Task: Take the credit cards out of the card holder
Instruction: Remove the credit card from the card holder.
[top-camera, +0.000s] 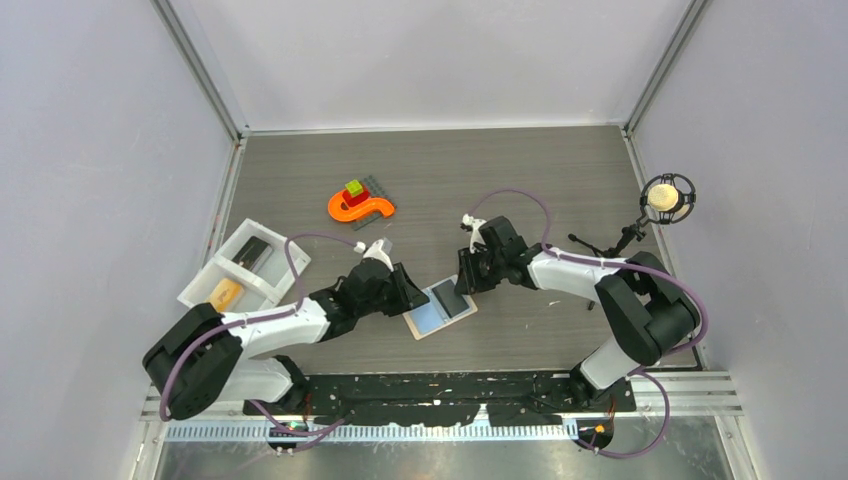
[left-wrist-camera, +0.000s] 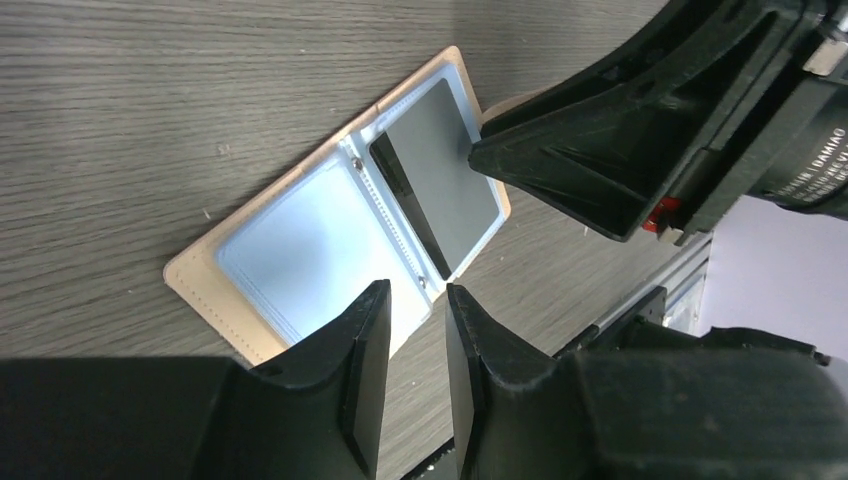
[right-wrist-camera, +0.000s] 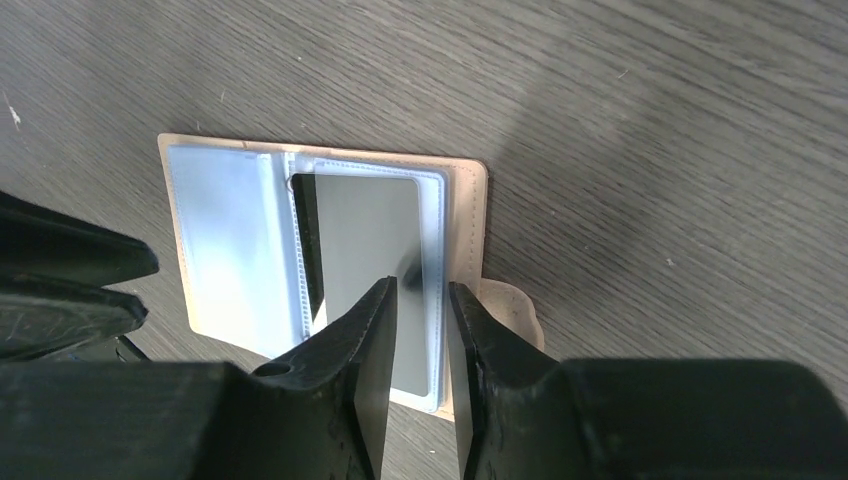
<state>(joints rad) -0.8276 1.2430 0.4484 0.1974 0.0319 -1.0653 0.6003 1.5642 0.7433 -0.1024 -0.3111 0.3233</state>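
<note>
Right wrist view: right pincer (right-wrist-camera: 420, 288), barely parted, over dark card (right-wrist-camera: 365, 250); card holder (right-wrist-camera: 470, 220) lies open.

Both arms wear one livery: the left arm (top-camera: 285, 328) and the right arm (top-camera: 572, 272) each have a glossy white link set between bulky matt-black joint housings, with rounded black shoulders towards the worktop's near edge. A purple-grey cable (top-camera: 520, 193) loops loosely off each arm and trails back to its base. The left gripper (left-wrist-camera: 415, 295) and the right gripper (right-wrist-camera: 420, 290) are black plastic throughout, their fingers (left-wrist-camera: 365, 350) thick and wedge-shaped, tapering to blunt tips with flat inner faces. The right gripper's body carries a small red part (left-wrist-camera: 660, 213) (its kind is unclear) and white printed lettering (left-wrist-camera: 822, 165) on a rounded black housing.
</note>
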